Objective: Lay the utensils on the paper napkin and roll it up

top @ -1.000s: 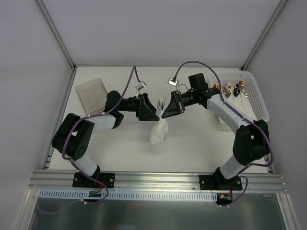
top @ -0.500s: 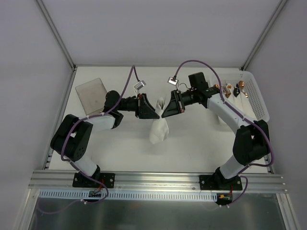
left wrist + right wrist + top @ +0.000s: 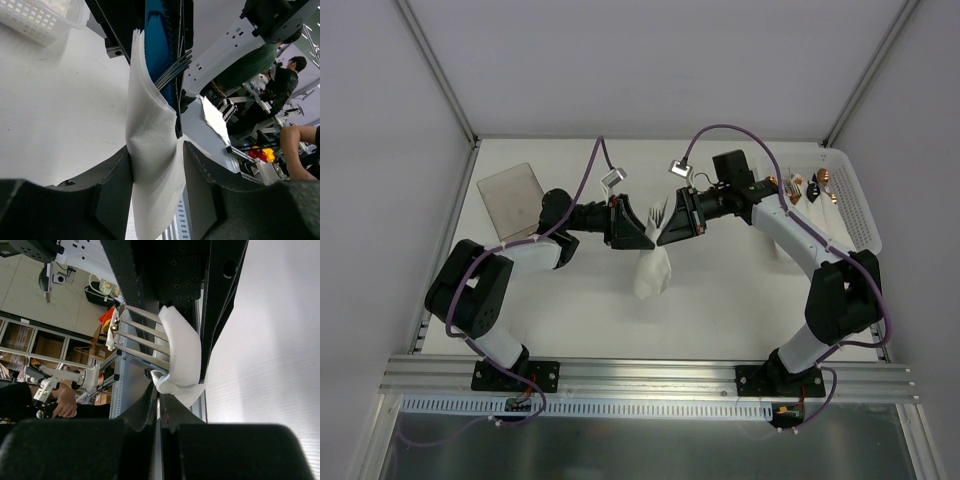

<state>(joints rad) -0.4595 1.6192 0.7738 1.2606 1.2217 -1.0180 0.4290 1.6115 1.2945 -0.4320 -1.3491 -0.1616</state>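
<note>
Left gripper point(image 3: 157, 170) has narrowed onto the paper napkin point(image 3: 652, 275) mid-table, pinching it w/ fork point(image 3: 142, 332) inside. Right gripper point(image 3: 158, 395) is pressed shut on its edge. Rolling step: you'd next tighten the wrap w/o dropping the fork.

The paper napkin point(image 3: 150, 145) is soft, matt, faintly fibrous white paper and the fork point(image 3: 142, 332) shows smooth, bright polished metal tines — while the left end effector point(image 3: 156, 160) is matt black plastic, and the tabletop point(image 3: 55, 100) a finely textured matt white.
</note>
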